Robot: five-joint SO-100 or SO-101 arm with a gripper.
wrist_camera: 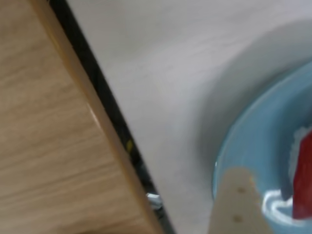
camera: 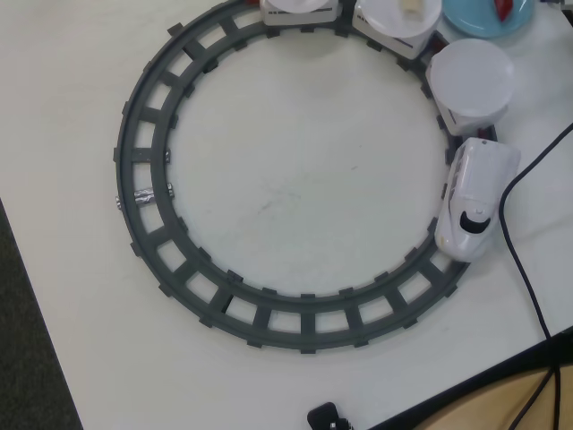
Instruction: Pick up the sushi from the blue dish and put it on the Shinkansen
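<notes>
In the overhead view the blue dish (camera: 474, 22) lies at the top right edge, with the red sushi (camera: 503, 7) on it, partly cut off. The white Shinkansen (camera: 474, 193) stands on the right side of the grey ring track (camera: 143, 179), nose toward the bottom, pulling cars topped with white plates (camera: 470, 76). Only a fingertip of the arm shows there, at the top edge. In the wrist view one beige finger (wrist_camera: 239, 204) hangs over the blue dish (wrist_camera: 253, 141), just left of the sushi (wrist_camera: 303, 180) with a gap between. The other finger is out of frame. The gripper (wrist_camera: 278, 195) looks open.
A pale cream fingertip shows over the second car's plate. A black cable (camera: 524, 269) runs down the right side past the train. The table's edge and a wooden surface (wrist_camera: 48, 122) lie close to the dish. A small black object (camera: 327, 417) sits at the bottom.
</notes>
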